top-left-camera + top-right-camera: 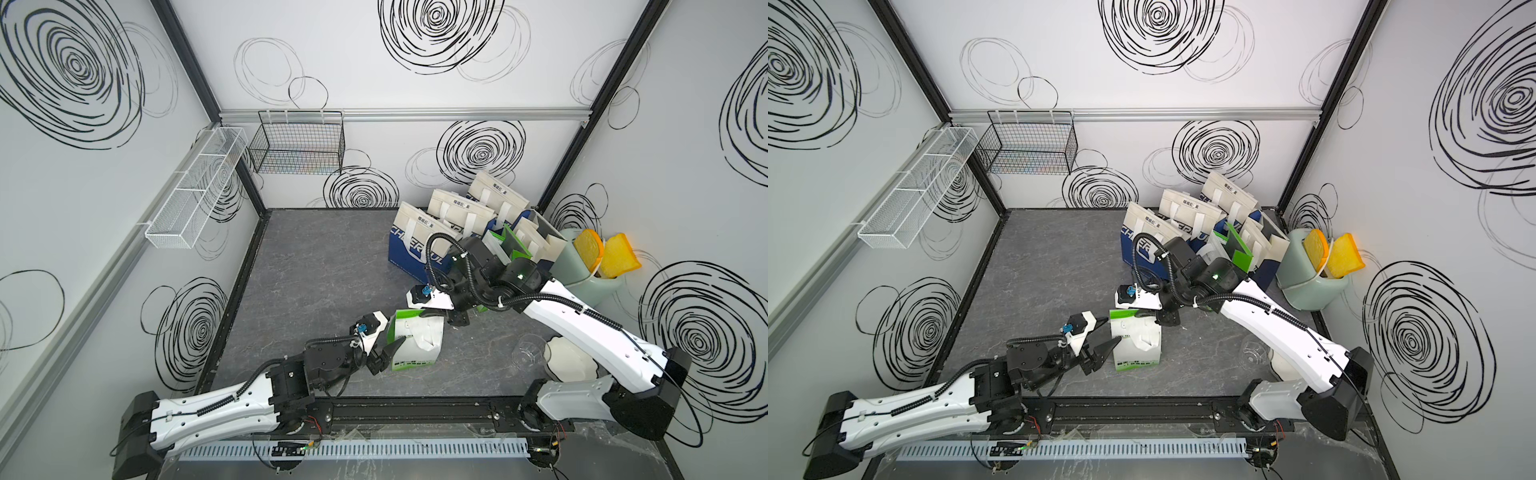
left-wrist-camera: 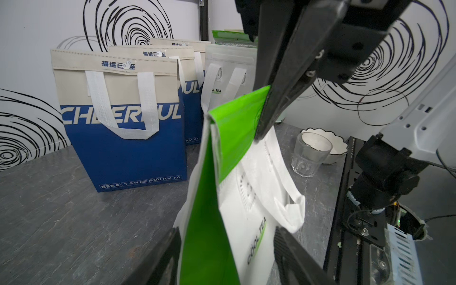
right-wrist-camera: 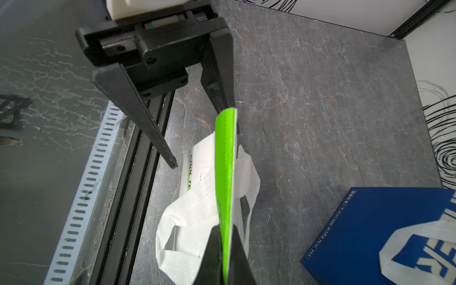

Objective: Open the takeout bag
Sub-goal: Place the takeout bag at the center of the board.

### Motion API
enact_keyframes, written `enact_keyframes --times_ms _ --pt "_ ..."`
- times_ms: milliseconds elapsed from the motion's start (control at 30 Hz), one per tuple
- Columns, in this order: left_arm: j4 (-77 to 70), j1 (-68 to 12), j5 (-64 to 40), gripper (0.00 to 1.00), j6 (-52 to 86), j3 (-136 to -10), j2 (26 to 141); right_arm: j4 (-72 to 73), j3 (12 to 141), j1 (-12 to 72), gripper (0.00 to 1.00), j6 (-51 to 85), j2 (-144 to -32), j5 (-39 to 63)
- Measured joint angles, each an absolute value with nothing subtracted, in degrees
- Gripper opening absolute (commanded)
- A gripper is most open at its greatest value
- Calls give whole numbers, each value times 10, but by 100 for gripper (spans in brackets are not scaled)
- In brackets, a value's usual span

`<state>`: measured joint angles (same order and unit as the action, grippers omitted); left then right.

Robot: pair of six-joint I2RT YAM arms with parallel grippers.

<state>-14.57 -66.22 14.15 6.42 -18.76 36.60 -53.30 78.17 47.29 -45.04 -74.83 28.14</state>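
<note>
The takeout bag [image 1: 415,347] stands near the middle of the tabletop's [image 1: 316,266] front edge. The right fingers [image 3: 214,251] are pinched shut on one end of its green top band. The left fingers [image 3: 138,108] are spread apart astride the other end, one tip at the band and the other clear of it. The bag is soft white non-woven cloth, flat and creased, with green side folds and limp white strap handles. The tabletop is dull grey, veined like slate.
</note>
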Motion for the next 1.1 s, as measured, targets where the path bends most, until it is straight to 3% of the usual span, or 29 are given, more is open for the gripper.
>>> enact_keyframes --times_ms 167,367,500,600,700,767,933,1100 --pt "-172 -658 126 51 60 -181 395 -533 781 475 0 -453 -748 281" --pt "-190 -651 113 27 59 -172 401 -533 781 476 1 -455 -748 281" --pt "-198 -651 102 15 61 -171 402 -533 781 478 9 -454 -748 281" --pt "-205 -651 95 0 63 -167 403 -531 781 479 22 -454 -748 280" --pt "-209 -650 92 0 67 -162 404 -520 780 479 43 -451 -747 279" --pt "-211 -648 91 0 67 -161 404 -506 777 481 51 -444 -744 275" --pt "-212 -648 90 0 76 -159 402 -426 732 485 63 -426 -691 249" --pt "-212 -647 90 0 92 -152 388 -262 604 504 65 -416 -558 200"
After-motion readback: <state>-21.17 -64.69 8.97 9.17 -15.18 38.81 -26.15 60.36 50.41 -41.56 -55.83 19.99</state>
